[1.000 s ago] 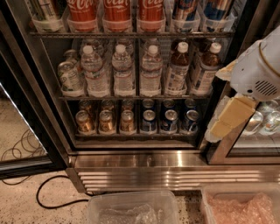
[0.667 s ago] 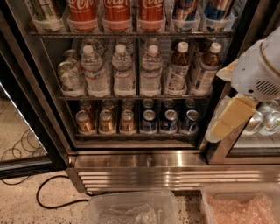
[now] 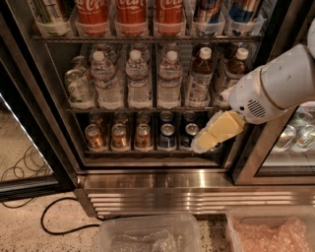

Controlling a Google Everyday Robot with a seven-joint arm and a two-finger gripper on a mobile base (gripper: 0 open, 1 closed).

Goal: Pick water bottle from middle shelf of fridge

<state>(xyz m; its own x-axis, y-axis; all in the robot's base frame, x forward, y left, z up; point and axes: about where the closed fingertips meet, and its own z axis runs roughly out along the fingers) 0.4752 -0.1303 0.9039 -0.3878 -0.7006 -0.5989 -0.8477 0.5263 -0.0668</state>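
Three clear ribbed water bottles with white caps stand side by side on the middle shelf (image 3: 147, 109) of the fridge (image 3: 197, 197): left (image 3: 106, 81), middle (image 3: 138, 78), right (image 3: 170, 78). Two brown-liquid bottles (image 3: 199, 78) stand to their right. My gripper (image 3: 209, 135), a pale yellow piece on a white arm (image 3: 275, 83), hangs in front of the fridge's lower right. It points down-left over the blue cans, below and to the right of the water bottles, and touches none of them.
Red cola cans and other cans fill the rack above. Gold cans (image 3: 118, 135) and blue cans (image 3: 167, 135) fill the rack below. A can stands at the middle shelf's left end. Two clear plastic bins (image 3: 147, 234) and a black cable (image 3: 54, 221) lie on the floor.
My gripper and arm have moved left, from beside the fridge's right frame to in front of the blue cans. The bottles have not moved.
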